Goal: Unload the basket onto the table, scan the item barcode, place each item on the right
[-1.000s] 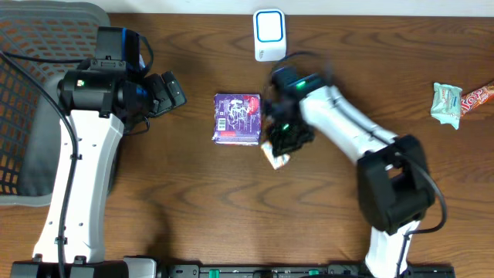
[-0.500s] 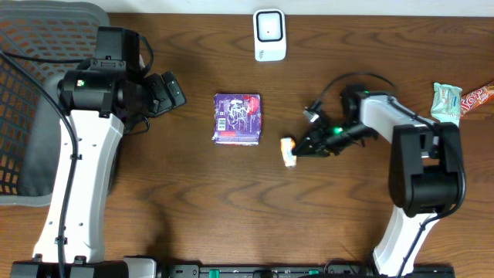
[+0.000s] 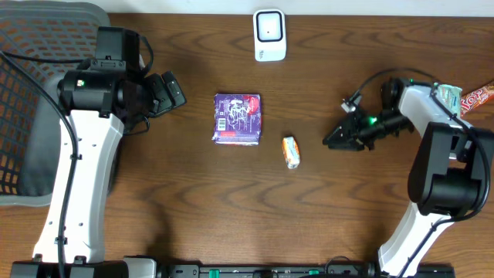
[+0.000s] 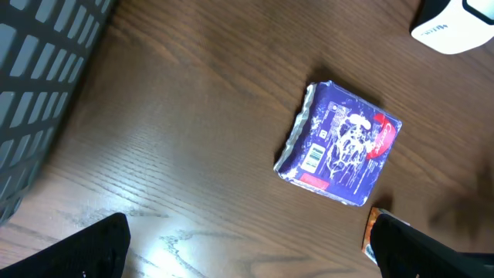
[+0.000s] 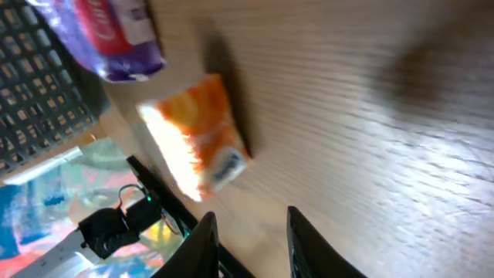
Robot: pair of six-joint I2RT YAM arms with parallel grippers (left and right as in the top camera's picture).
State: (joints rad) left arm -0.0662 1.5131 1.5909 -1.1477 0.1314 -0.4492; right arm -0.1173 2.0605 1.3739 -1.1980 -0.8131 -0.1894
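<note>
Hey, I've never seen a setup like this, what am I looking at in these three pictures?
A white left arm and right arm, both robots, work at a brown wooden table. One picture looks down from above; the other two come from a camera on each wrist. On the table lie a purple square packet, a small orange sachet, a white scanner box, and far right a green-white packet and red wrapper. A grey mesh basket stands left. The left gripper and right gripper are open, holding nothing.
</note>
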